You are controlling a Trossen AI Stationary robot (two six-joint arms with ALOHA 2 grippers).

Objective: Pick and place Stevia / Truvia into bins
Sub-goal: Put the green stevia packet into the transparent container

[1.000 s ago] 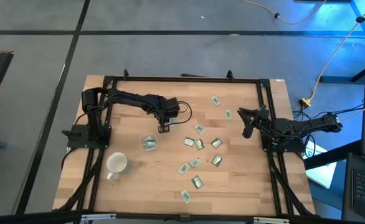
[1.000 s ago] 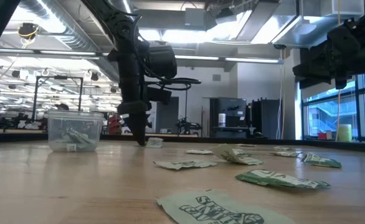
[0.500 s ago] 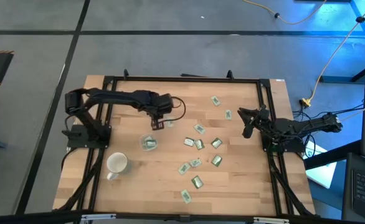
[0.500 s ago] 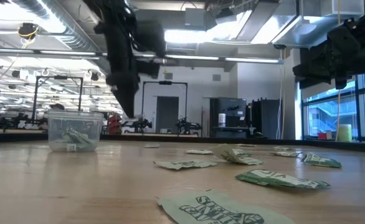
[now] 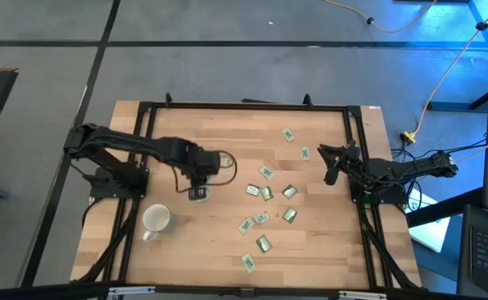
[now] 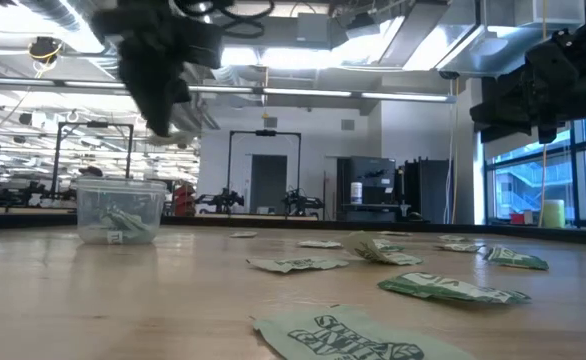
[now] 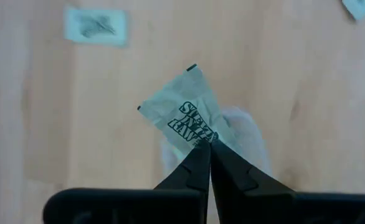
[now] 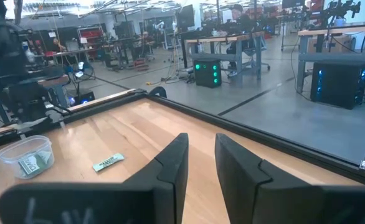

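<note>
Table (image 5: 227, 125) of pale wood carries everything here, framed by a black rail along its far edge and both sides. The left arm reaches from the left edge toward the table's middle, and the left gripper (image 5: 198, 192) hangs directly above the clear cup (image 6: 120, 210), which stands left of centre, nearer the left edge than the right. From above the cup is hidden under that gripper; the low view shows it standing upright with a few sachets already inside. The left gripper's fingers are pressed together on one corner of a held sachet (image 7: 179, 112), pinched tight so the packet sticks out past the fingertips, its dark print facing the wrist camera, with the cup's pale blurred shape beneath it.

The right arm waits at the right edge, raised above the table. The right gripper (image 8: 200, 163) points across the table toward the far edge, and its two fingers stand slightly apart with nothing between them.

A white mug (image 5: 156, 220) sits near the left side of the table, a short way from the cup.

Loose sachets (image 5: 266, 193) lie scattered over the middle and right of the table: two near the far edge on the right, a cluster around the centre, and a few trailing toward the front edge. One lies very close to the low camera, its print readable.
</note>
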